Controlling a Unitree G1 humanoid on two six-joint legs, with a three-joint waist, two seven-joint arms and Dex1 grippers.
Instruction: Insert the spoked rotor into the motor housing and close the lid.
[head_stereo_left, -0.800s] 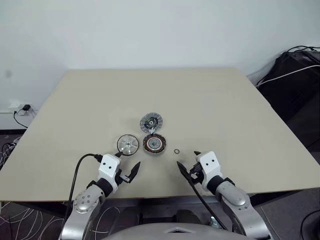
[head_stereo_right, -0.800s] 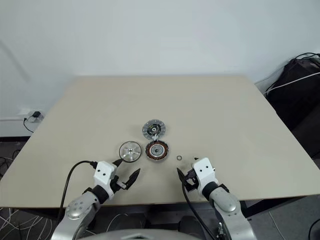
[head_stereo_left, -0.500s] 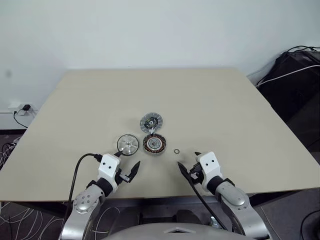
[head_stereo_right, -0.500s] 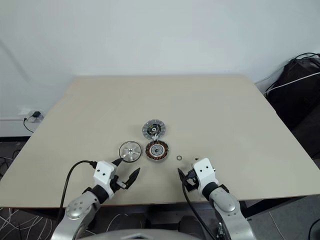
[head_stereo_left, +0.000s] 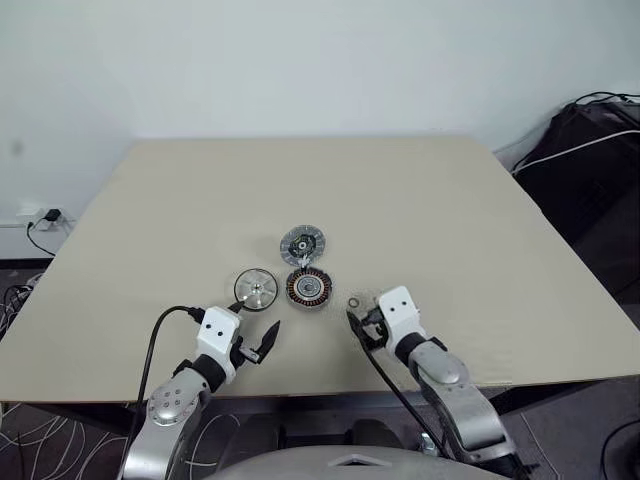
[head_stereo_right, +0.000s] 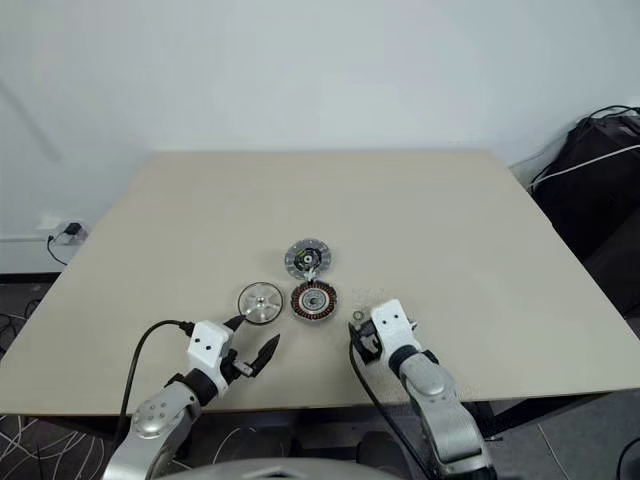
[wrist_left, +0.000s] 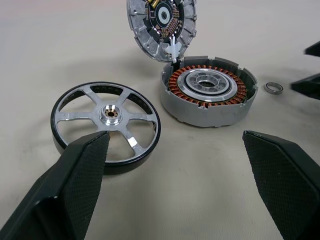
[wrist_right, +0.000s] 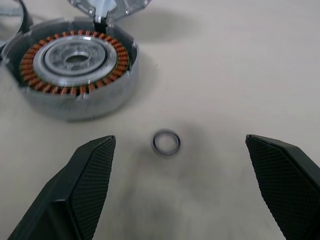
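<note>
Since the earlier frame, the right gripper (head_stereo_left: 357, 325) was seen to have advanced toward the parts on the table (head_stereo_left: 430, 210), stopping just short of a small metal ring (wrist_right: 166, 142); the left gripper (head_stereo_left: 257, 331) and all parts were unchanged in place. Both sets of fingers were spread wide and held nothing.

The step in hand was judged to be the approach, with no part yet lifted. The spoked rotor (wrist_left: 107, 121) lay flat on the table, just beside the motor housing (wrist_left: 208, 96) and nearest the left gripper. The lid (wrist_left: 161, 26) stood propped open at the far edge of the housing, apparently joined to it there. The copper windings were exposed and the housing was empty.

For the next move, a grip on the loose ring was judged necessary, and later one on the rotor by its rim, followed by a level lift and a centred lowering onto the housing hub. The loose ring would need to be dealt with by the right gripper.

Count: one rotor, one housing, one lid, one loose ring, two grippers.
</note>
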